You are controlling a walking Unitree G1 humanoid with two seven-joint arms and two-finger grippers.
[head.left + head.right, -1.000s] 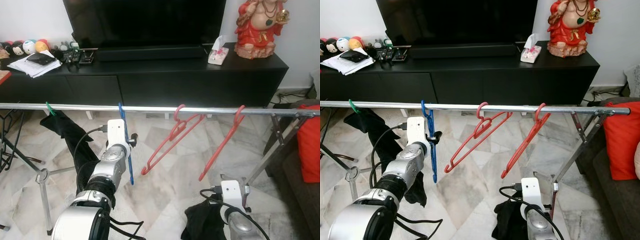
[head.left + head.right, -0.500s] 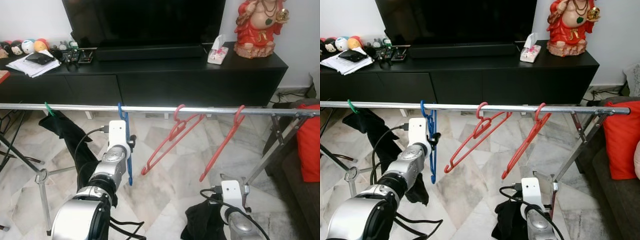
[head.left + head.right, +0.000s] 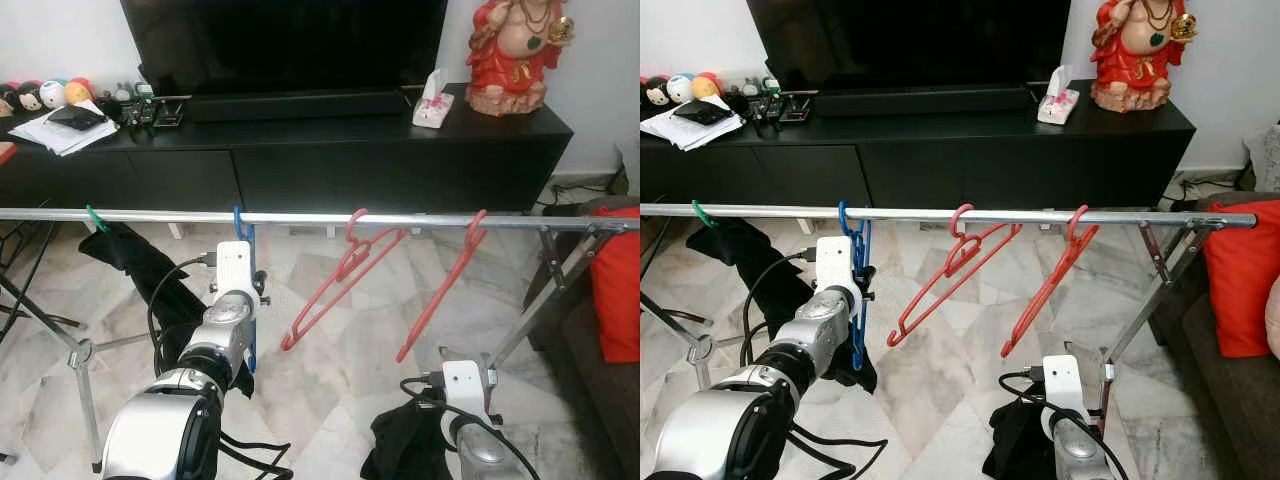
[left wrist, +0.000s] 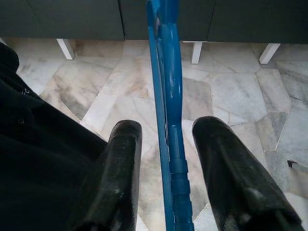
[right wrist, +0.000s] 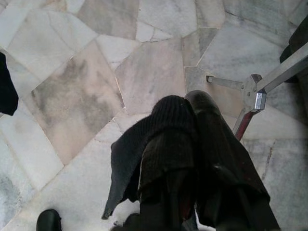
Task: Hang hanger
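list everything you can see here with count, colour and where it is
rail: 1, silver, running across the view on a folding stand
blue hanger: 1, blue, hooked on the rail, left of the red ones
red hangers: 2, red, hooked on the rail towards the right
green hook: 1, green, on the rail at far left, black garment hanging under it
tv cabinet: 1, black, behind the rail
tv: 1, black, on the cabinet
statue: 1, red, cabinet's right end
tissue box: 1, pink and white, beside the statue
papers: 1 pile, white, cabinet's left end
left gripper: fingers open either side of the blue hanger
right gripper: low, shut on a dark cloth
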